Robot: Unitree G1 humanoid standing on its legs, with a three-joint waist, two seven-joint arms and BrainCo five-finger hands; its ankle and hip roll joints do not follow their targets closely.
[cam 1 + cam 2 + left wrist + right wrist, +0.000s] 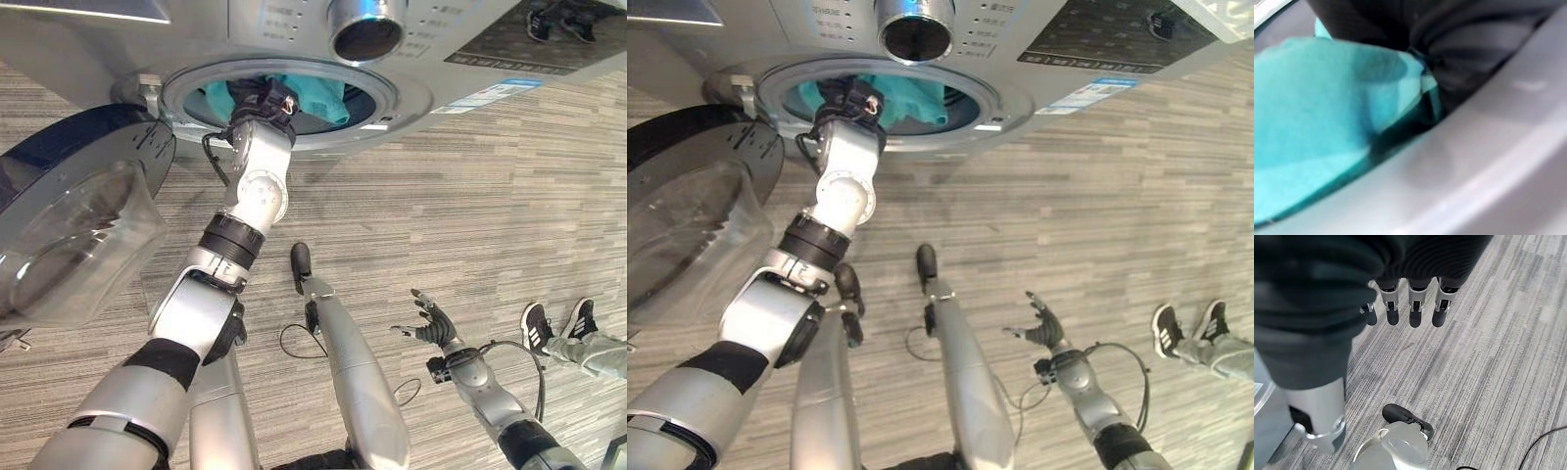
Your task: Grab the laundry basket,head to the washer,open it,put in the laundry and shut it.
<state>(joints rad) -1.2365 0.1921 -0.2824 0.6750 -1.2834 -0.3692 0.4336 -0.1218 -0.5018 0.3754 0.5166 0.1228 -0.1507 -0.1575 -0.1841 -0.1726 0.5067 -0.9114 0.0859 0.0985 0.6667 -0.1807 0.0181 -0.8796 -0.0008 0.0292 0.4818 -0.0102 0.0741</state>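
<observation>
Reaching into the washer (294,93), left hand (263,101) hides among teal laundry (1317,112), grip unreadable; right hand (431,323) splayed.

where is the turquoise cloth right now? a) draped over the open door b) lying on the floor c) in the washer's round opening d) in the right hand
c: the turquoise cloth sits inside the washer opening, where the left hand reaches in; the right hand hangs over the floor, holding nothing.
</observation>
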